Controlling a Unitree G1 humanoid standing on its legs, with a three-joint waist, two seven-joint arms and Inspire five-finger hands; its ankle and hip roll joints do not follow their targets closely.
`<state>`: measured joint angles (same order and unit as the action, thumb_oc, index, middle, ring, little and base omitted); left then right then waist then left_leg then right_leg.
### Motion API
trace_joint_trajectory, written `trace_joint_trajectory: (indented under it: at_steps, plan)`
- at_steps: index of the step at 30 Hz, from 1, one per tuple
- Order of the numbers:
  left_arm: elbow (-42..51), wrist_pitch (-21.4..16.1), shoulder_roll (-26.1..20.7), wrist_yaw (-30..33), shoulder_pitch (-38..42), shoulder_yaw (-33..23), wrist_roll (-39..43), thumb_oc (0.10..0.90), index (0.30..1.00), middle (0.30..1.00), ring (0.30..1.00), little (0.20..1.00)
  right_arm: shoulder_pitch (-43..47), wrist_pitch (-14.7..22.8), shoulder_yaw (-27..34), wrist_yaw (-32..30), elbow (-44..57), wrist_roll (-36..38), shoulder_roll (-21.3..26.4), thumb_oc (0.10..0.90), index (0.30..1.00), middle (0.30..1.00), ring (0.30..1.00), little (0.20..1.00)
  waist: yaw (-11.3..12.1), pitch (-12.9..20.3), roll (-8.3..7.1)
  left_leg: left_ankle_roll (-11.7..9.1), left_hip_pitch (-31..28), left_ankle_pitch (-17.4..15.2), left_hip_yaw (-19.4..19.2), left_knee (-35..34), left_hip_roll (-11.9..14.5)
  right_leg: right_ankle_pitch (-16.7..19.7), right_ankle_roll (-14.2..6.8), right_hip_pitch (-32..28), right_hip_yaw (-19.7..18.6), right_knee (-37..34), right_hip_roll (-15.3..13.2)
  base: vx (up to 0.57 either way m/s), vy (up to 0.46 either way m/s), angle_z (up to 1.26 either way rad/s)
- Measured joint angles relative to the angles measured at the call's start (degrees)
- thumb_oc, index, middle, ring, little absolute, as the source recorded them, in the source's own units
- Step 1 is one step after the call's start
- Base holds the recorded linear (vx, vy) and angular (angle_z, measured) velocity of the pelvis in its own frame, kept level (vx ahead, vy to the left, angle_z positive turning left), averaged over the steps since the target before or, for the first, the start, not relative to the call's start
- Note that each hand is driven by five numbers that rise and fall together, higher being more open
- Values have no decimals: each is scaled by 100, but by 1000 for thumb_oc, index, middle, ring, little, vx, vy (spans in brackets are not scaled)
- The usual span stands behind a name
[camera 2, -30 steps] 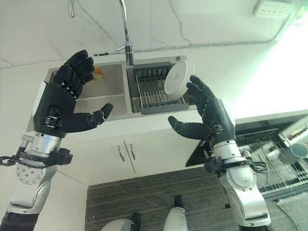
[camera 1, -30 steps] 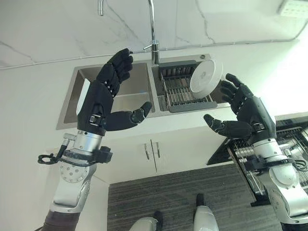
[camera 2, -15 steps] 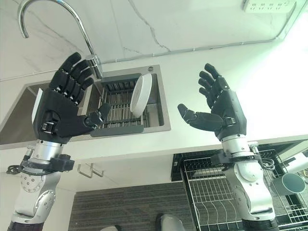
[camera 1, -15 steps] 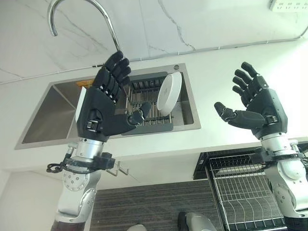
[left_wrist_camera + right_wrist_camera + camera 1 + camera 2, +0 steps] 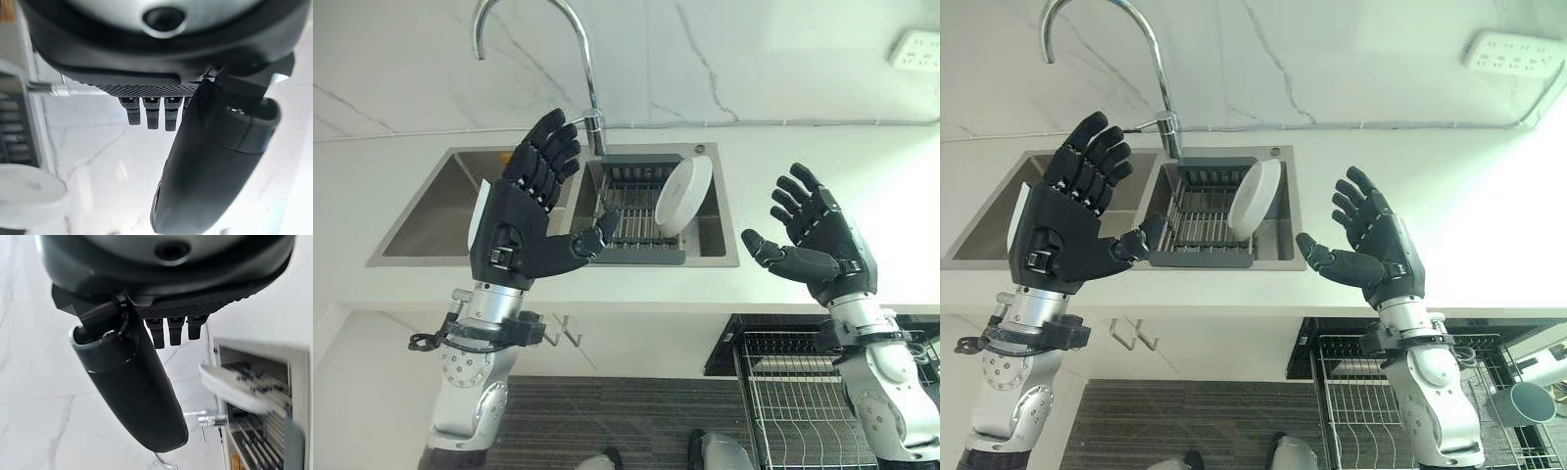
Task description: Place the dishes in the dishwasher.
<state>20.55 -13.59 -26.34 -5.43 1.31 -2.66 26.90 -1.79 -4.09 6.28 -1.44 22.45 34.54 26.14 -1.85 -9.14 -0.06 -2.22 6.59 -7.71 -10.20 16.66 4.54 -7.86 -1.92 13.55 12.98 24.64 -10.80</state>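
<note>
A white countertop (image 5: 862, 166) carries a steel double sink (image 5: 440, 211) under a curved faucet (image 5: 578, 59). Below the counter's right end, the dishwasher rack (image 5: 1351, 392) is pulled out. A dark drying rack (image 5: 636, 220) sits in the sink's right basin, with a white plate (image 5: 683, 195) leaning on edge in it. The left hand (image 5: 524, 220) and right hand (image 5: 822, 250) hover above the counter, fingers spread wide, holding nothing.

A curved chrome faucet (image 5: 570, 59) is rising at upper centre, a double steel sink (image 5: 431, 211) is lying below it, and a wall socket (image 5: 1513, 51) is sitting upper right.
</note>
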Motion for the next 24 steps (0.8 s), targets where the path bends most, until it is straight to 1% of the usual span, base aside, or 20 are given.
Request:
trace_joint_trajectory:
  at_steps: [2,8,12,17,21,24]
  plan:
    - [0,6,-1,5,0,-1,0,800,900,900,900,900,22,-13,-3,-39,-30,68,-2,800,900,900,900,900,68,0,0,51,-41,-15,-43,-7,-41,82,-42,-59,-8,-96,-17,15,64,-2]
    - [0,47,-7,92,32,14,-9,800,900,900,900,900,283,-135,-141,-290,-163,404,-2,800,900,900,900,900,84,-1,-28,131,-171,-47,-56,-72,-109,157,-124,-233,-5,-279,-72,7,36,0]
    - [-3,57,-13,144,31,14,-16,800,900,900,900,900,385,-157,-154,-486,-430,507,9,800,900,900,900,900,109,-1,-44,128,-185,-46,-57,-89,-87,158,-125,-256,-5,-325,-53,3,2,-1]
    - [-6,60,-197,208,32,22,-26,800,900,900,900,900,477,-269,-160,-827,-774,644,16,800,900,900,900,900,93,0,-46,114,-193,-36,-59,-92,-59,168,-110,-256,-8,-336,10,8,0,-1]
    - [-10,66,-206,282,45,30,-29,800,900,900,900,900,492,-375,-157,-1087,-1022,780,15,800,900,900,900,900,92,0,-45,113,-198,-32,-63,-90,-58,174,-104,-257,-12,-350,18,0,0,0]
    - [-76,99,-206,383,195,114,-31,800,900,900,900,900,609,-426,-174,-1296,-1167,896,15,800,900,900,900,900,112,0,-44,113,-254,-29,-66,-109,-57,176,-103,-306,-16,-361,25,0,0,0]
